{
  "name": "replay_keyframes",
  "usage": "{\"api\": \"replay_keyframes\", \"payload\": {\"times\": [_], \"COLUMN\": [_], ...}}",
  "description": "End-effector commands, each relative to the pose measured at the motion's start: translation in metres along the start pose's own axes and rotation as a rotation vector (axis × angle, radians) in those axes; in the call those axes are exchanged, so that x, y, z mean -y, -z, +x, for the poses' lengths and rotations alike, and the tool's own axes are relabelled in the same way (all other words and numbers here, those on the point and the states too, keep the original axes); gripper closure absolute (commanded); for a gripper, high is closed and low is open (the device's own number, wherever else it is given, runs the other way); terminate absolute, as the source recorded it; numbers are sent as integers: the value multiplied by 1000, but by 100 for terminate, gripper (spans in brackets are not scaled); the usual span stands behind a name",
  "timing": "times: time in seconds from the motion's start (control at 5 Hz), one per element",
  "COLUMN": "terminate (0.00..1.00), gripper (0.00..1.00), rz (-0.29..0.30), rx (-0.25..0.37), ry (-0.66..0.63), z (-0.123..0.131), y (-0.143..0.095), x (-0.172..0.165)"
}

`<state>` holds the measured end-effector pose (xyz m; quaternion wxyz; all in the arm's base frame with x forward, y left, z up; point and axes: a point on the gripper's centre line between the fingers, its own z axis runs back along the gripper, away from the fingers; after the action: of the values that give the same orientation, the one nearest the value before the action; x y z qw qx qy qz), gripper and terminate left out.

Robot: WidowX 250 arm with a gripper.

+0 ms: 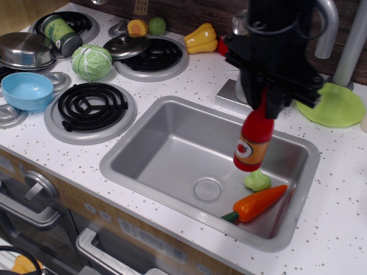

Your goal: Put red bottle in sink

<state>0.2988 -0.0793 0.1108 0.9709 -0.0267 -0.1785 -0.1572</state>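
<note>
1. The black gripper [265, 102] hangs over the sink [132, 150], its fingers clamped on the neck and cap of the red bottle [253, 142], so the cap itself is hidden.
2. The bottle hangs in the air, tilted a little with its base swung toward the lower left, its yellow-orange tomato label facing the camera. It is over the right half of the basin and touches nothing but the gripper.
3. Just under the bottle's base lies a small pale green toy vegetable [257, 181] on the sink floor, and beside that an orange toy carrot [256, 204] lies slanted toward the front right corner.
4. The round drain [207, 189] sits bare, left of the carrot.
5. Behind the gripper, the grey tap [234, 91] base stands on the counter's far side, with a green plate [335, 107] to its right.
6. On the left, a toy cabbage [91, 61] rests between two black burners, a blue bowl [26, 90] sits near the counter's edge, and a steel pot [24, 50] stands behind it.
7. A pot lid [127, 46] lies on the rear burner, and a yellow pepper [200, 38] lies near the wall.
</note>
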Motion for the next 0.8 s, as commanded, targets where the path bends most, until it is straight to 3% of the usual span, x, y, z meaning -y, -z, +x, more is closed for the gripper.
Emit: {"api": "replay_keyframes", "payload": {"times": [0.0, 0.2, 0.4, 0.6], "terminate": [0, 0, 0, 0], "gripper": [100, 100, 100, 100], "rz": [11, 29, 3, -5], "rx": [51, 45, 56, 68], "ry": [2, 13, 41, 51], "z": [-10, -23, -30, -31], "y": [29, 52, 71, 77], "x": [-37, -51, -65, -70]}}
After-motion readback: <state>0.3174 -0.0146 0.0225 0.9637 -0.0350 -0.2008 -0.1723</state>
